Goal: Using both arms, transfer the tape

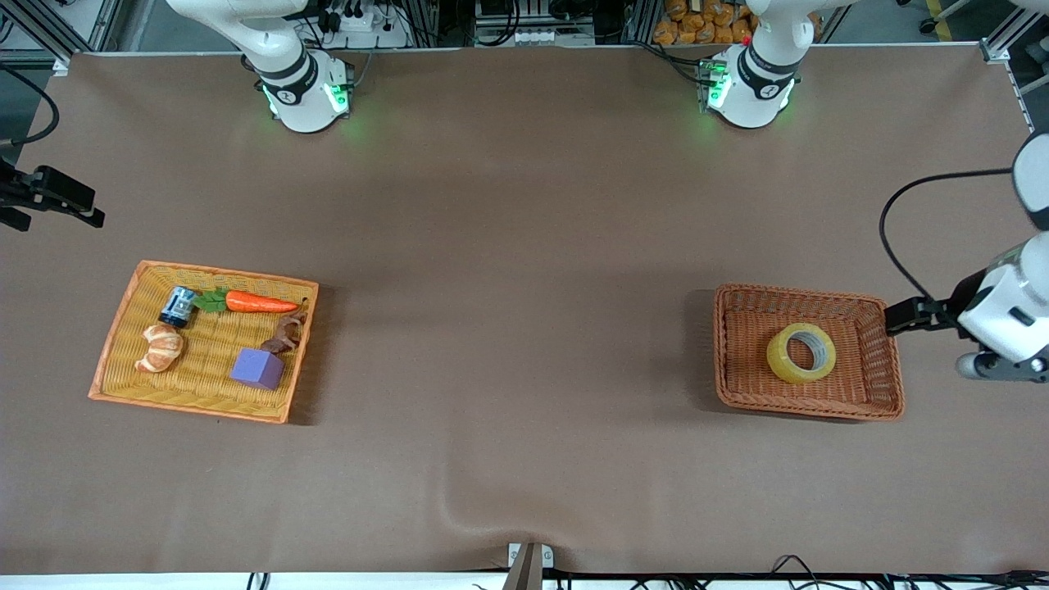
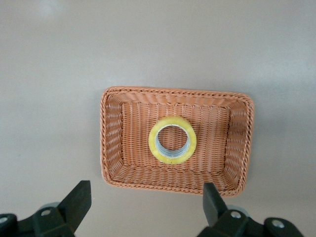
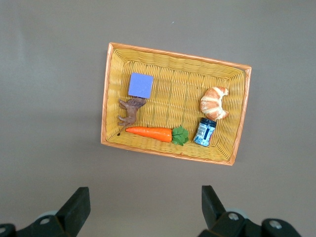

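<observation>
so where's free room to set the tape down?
Bare tabletop between the brown basket holding the tape and the yellow tray. Tray is crowded: carrot, purple block, croissant, jar, brown figurine.

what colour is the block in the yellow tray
Purple, a lavender shade. The block shows best in the right wrist view, lying in the yellow tray.

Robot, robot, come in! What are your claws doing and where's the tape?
Left claw open, high over brown basket. Right claw open, high over yellow tray. Tape flat in basket, untouched. Nothing in the way.
</observation>
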You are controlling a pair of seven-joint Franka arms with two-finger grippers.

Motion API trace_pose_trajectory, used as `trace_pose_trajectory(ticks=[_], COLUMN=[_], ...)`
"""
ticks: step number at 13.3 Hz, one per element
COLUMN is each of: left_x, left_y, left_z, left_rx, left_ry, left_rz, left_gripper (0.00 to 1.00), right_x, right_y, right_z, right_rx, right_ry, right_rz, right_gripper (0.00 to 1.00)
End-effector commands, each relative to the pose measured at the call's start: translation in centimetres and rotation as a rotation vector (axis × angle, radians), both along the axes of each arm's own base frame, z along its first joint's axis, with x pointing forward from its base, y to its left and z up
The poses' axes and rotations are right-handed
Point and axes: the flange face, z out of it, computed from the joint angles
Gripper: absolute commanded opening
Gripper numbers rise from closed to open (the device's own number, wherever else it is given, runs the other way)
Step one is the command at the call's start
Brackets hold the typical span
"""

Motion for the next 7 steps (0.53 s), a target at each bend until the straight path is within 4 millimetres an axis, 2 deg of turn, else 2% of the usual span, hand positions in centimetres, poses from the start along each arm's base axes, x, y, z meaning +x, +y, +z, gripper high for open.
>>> trace_pose_trajectory(ticks=[1,2,5,6,7], left_x=[-2.2,-3.2,-7.1,-8.1,-8.9], left_y=[-0.7,-1.9,-3.7,-3.8,-3.1], left_z=[4.1,5.1,8.6,9.2,9.4], left_rx=[0.009,0.012,0.000,-0.009,-0.010], left_ry=[-0.023,-0.010,-0.011,-0.015,-0.020], left_rz=[0.039,0.053,0.090,0.098,0.113], left_gripper=[1.00,1.00,1.00,1.00,1.00], right_x=[0.1,0.1,0.1,0.1,0.1], right_y=[0.0,0.0,0.0,0.0,0.0], right_z=[0.1,0.1,0.1,0.1,0.1], right_rx=[-0.007,-0.007,-0.007,-0.009,-0.009], right_ry=[-0.011,-0.013,-0.013,-0.012,-0.012], right_rz=[0.011,0.011,0.011,0.012,0.011], right_gripper=[1.00,1.00,1.00,1.00,1.00])
